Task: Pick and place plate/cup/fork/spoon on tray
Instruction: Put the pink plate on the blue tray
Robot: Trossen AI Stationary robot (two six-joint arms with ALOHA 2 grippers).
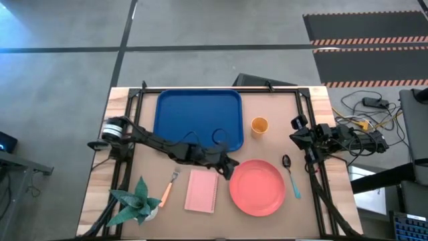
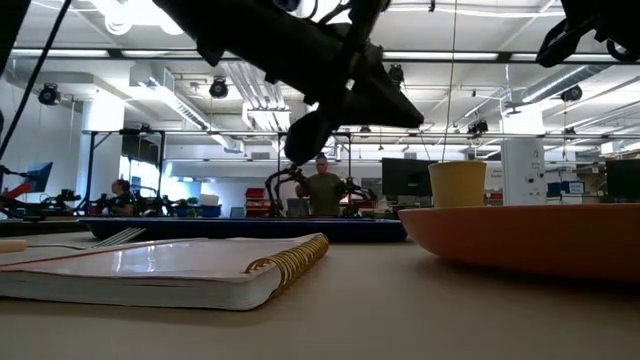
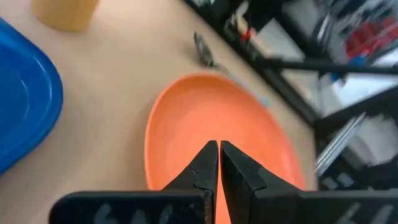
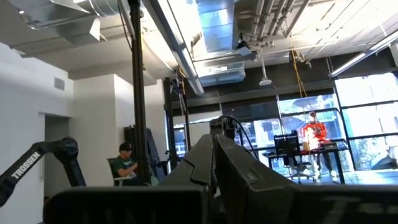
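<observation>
1. Left claw (image 1: 229,167) hung just off the plate's (image 1: 258,187) far-left rim, fingers pressed together, nothing between them. Left wrist view showed the fingertips (image 3: 208,155) pointing straight across the plate (image 3: 217,137), so the plate lay dead ahead of the claw, slightly below it.
2. The plate was round, so no long axis to line up; only the rim edge nearest the claw mattered. My read: the claw would have to spread before any rim pinch.
3. Notebook (image 1: 201,191) sat just left of the plate, under the left arm's reach; not part of the job.
4. Spoon (image 1: 290,177) lay on the counter (image 1: 281,140) just right of the plate, long axis running roughly front to back, bowl toward the far side. It was on the right arm's side.
5. Fork (image 1: 168,189) lay left of the notebook, tines toward the far side, near the potted plant (image 1: 137,201).
6. Cup (image 1: 259,125) stood upright beyond the plate, just beside the tray's (image 1: 167,107) right edge.
7. The tray was bare, at the far left-centre of the counter, behind the left arm.
8. Right claw (image 4: 214,152) parked at the counter's right edge, raised and facing out into the room, fingers closed on nothing. Left arm was clearly nearer the plate.
</observation>
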